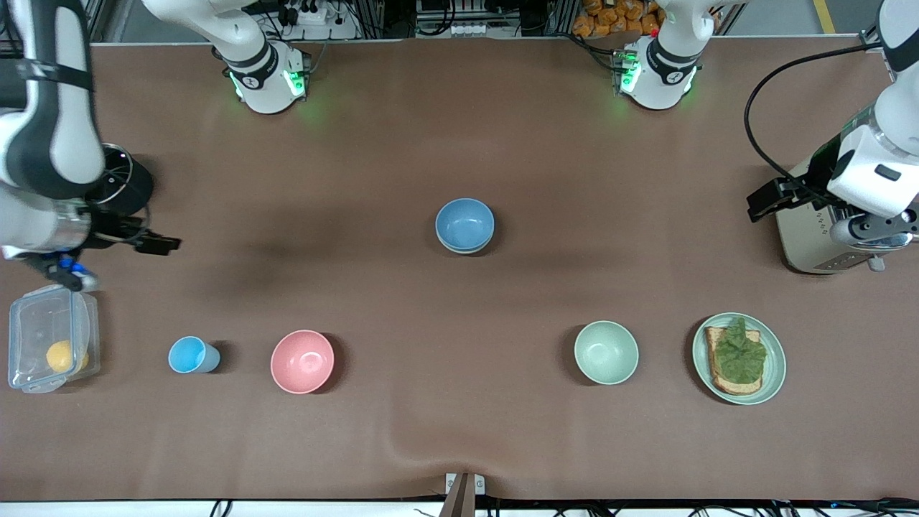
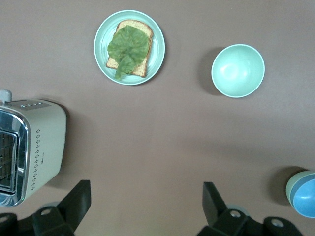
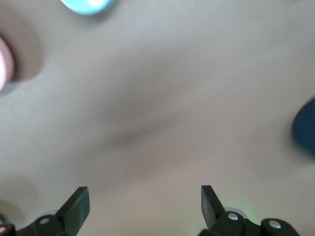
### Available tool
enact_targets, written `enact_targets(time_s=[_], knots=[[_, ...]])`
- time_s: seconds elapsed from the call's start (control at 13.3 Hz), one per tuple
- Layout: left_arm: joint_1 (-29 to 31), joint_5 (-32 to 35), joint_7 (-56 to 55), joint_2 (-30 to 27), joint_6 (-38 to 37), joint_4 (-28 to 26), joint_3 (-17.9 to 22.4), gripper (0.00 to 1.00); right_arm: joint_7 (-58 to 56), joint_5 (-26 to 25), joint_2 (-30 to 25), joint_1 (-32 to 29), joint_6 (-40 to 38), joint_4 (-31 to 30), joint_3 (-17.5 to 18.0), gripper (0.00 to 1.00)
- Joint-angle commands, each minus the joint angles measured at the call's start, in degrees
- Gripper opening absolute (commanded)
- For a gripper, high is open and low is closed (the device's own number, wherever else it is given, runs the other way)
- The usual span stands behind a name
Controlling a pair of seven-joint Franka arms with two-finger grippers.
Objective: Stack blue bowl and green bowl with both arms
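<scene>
Left wrist view crops the blue bowl (image 2: 304, 194) at its edge; both fingers spread, empty.

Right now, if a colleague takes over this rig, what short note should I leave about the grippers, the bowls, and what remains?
Left gripper: open, empty, up over the toaster at its own end of the table.
Right gripper: open, empty, moving at its end.
Blue bowl: mid-table, nested in a pale bowl whose rim shows under it.
Second green bowl: nearer the front camera, alone, beside the toast plate.
Done: the stack looks made.
Left: confirm.
</scene>
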Motion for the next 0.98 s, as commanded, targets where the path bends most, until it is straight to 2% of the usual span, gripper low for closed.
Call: enact_targets(time_s=[0.0, 0.08, 0.23, 0.38, 0.75, 0.9], knots=[[-3.41, -2.25, 4.99, -2.02, -1.34, -1.45, 3.84, 1.00, -3.39, -3.90, 0.25, -15.10, -1.42, 7.83, 15.91, 1.00], [-4.64, -2.25, 5.89, -2.46, -1.34, -1.72, 4.90, 1.00, -3.39, -4.43, -0.01, -19.07, -1.42, 8.64, 20.31, 1.00], [-4.91, -2.16, 5.98, -2.90, -1.43, -2.07, 5.09, 1.00, -3.39, -5.56, -1.76, -20.34, -1.33, 9.52, 22.64, 1.00], [-4.91, -2.16, 6.25, -3.60, -1.43, -2.77, 5.18, 1.00, -2.26, -6.28, -5.18, -20.78, -2.99, 9.62, 26.84, 1.00], [-4.91, -3.74, 8.53, -5.36, -1.34, -4.62, 6.06, 1.00, -0.76, -5.75, -9.50, -17.53, -1.52, 8.21, 26.69, 1.00], [-4.91, -4.10, 9.14, -5.45, -1.16, -5.06, 6.49, 1.00, 2.22, -5.75, -10.73, -13.86, 1.39, 8.12, 23.98, 1.00]])
